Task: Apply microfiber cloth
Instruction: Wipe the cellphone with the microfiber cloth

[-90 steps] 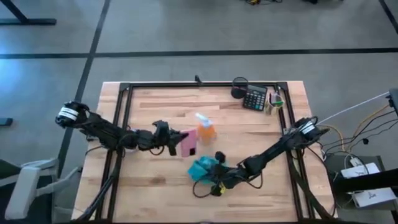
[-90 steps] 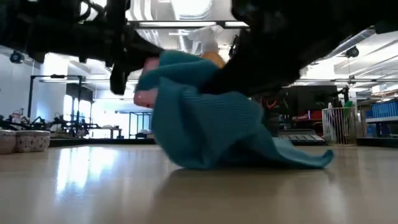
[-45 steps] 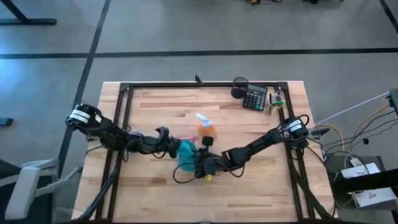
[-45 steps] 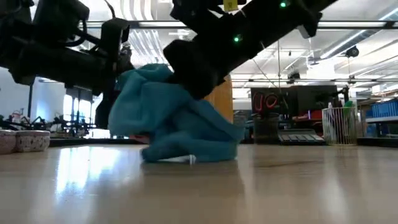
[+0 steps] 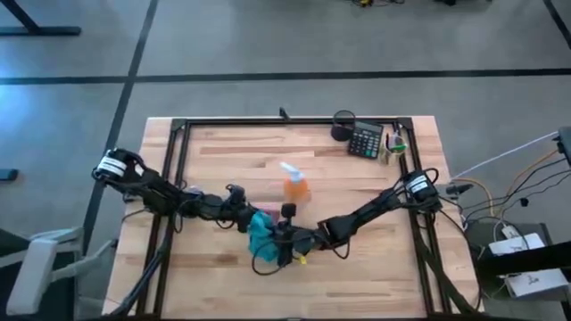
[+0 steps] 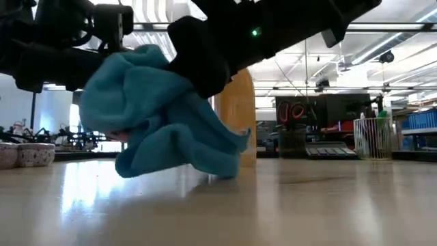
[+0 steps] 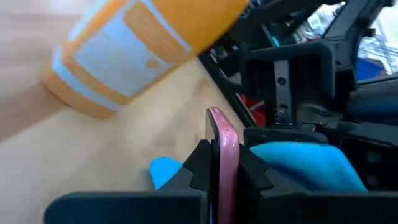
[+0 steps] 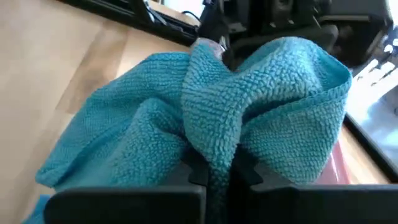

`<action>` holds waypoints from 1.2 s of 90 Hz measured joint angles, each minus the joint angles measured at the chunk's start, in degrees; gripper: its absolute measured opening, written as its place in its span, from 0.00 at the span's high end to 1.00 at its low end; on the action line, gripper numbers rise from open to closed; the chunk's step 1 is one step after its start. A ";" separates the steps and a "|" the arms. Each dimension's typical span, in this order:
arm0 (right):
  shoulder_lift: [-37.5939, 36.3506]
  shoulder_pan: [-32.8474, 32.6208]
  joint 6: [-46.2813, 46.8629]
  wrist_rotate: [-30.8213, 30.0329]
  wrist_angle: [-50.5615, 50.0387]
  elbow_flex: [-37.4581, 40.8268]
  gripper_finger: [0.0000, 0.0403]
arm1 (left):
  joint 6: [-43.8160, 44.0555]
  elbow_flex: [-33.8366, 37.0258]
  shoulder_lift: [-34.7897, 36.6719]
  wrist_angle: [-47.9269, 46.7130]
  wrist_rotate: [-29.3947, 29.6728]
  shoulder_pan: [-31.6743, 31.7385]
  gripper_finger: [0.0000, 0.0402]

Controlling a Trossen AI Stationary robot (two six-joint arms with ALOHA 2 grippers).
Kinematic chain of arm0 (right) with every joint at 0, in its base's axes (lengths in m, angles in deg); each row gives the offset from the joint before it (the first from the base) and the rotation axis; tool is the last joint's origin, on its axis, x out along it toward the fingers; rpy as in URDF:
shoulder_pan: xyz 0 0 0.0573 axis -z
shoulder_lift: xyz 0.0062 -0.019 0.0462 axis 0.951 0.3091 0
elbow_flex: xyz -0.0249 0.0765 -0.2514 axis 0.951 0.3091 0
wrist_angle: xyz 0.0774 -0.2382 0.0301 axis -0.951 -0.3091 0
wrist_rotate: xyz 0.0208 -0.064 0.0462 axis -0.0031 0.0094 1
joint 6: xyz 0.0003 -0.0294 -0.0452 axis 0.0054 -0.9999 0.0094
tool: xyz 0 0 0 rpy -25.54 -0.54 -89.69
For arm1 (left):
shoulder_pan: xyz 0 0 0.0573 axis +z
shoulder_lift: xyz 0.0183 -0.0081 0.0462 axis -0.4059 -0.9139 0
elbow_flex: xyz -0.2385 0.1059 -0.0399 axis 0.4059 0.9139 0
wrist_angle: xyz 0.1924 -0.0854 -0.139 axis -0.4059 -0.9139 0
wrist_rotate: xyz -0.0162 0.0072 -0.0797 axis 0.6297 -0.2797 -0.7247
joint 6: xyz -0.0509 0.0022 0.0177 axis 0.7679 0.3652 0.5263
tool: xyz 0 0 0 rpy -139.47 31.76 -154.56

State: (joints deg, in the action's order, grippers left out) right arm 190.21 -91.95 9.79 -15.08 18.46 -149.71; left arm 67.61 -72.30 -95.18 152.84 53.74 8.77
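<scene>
A: How does the microfiber cloth (image 8: 249,118) look?
B: Turquoise, nubbly, bunched in deep folds near the table's (image 5: 223,152) middle, pinched by the right gripper (image 8: 214,167).
A: The left gripper (image 7: 221,163)?
B: Clamped on a pink slab (image 7: 222,140) beside it.

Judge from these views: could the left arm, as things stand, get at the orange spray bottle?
Probably not yet. The left gripper is shut on a pink-cased phone, so its fingers are occupied, though the orange spray bottle stands close by with bare table between them.
</scene>
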 joint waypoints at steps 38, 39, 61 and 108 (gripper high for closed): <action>0.72 0.49 -1.65 -5.03 -0.80 -2.36 1.00 | -4.57 -0.11 0.25 2.15 -0.97 0.15 0.98; 0.93 0.49 -1.51 -5.02 -0.68 -2.36 1.00 | -4.57 -0.10 0.25 2.04 -0.99 0.23 0.98; 5.03 0.19 4.55 -0.65 -0.34 -4.69 1.00 | -4.76 -0.05 0.90 1.29 -1.39 2.67 0.98; -9.95 -3.00 17.80 -14.37 -35.50 -4.72 1.00 | -16.58 0.41 4.07 6.63 1.57 6.97 0.98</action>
State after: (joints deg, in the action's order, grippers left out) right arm 180.26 -94.95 27.59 -29.45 -17.04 -154.43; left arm 51.03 -71.89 -91.11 159.46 55.31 15.74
